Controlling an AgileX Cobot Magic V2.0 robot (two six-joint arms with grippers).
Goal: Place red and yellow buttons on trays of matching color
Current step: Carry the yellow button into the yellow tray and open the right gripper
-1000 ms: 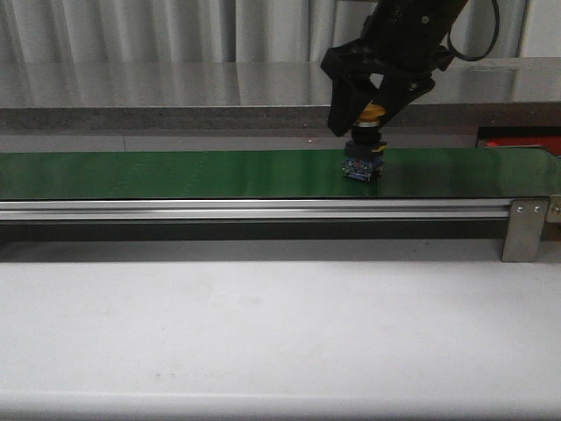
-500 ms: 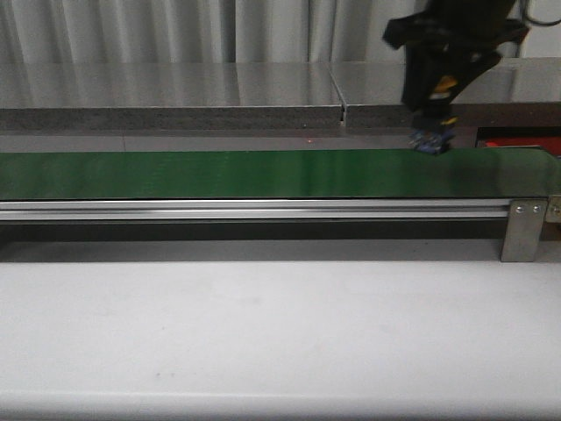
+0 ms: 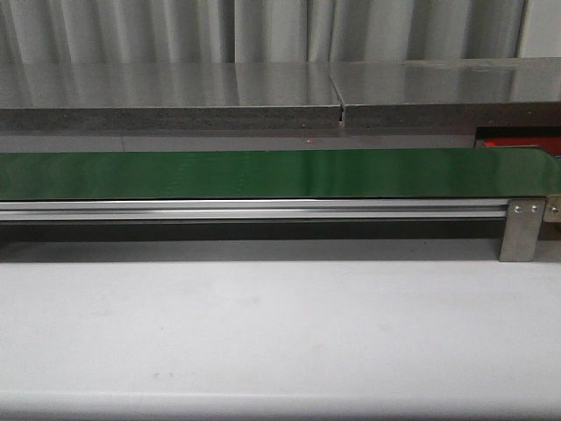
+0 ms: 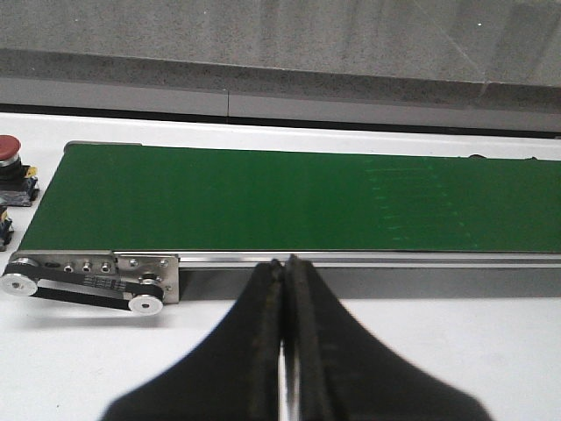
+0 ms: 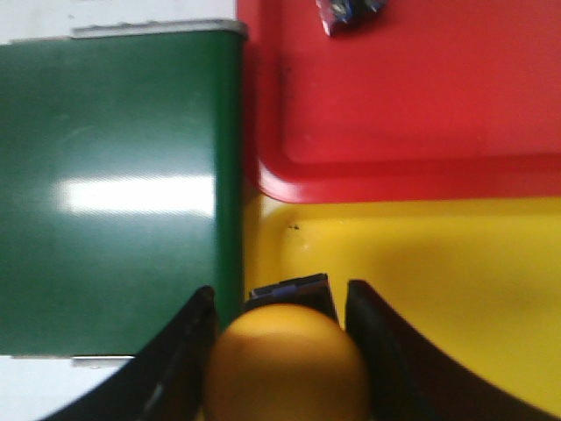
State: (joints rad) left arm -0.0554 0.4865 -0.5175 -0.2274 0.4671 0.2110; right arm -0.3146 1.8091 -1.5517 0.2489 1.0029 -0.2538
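Note:
A yellow button [image 5: 285, 364] with a dark blue base sits between the fingers of my right gripper [image 5: 280, 292], which is shut on it. It hangs over the near corner of the yellow tray [image 5: 438, 281], just past the end of the green belt [image 5: 114, 175]. The red tray [image 5: 421, 105] lies beyond the yellow one, with the dark base of another button [image 5: 349, 10] on it. In the left wrist view my left gripper [image 4: 285, 263] is shut and empty in front of the belt [image 4: 289, 197]. A red button [image 4: 9, 151] stands off the belt's end. Neither gripper shows in the front view.
The front view shows the long green belt [image 3: 263, 174] with its metal rail [image 3: 254, 209] and end bracket [image 3: 523, 230]. A sliver of red tray [image 3: 519, 142] shows behind it at the right. A grey ledge [image 3: 175, 92] runs along the back.
My right gripper lifted the yellow button off the belt, carried it to the right and left the front view. The belt in that view now carries nothing.

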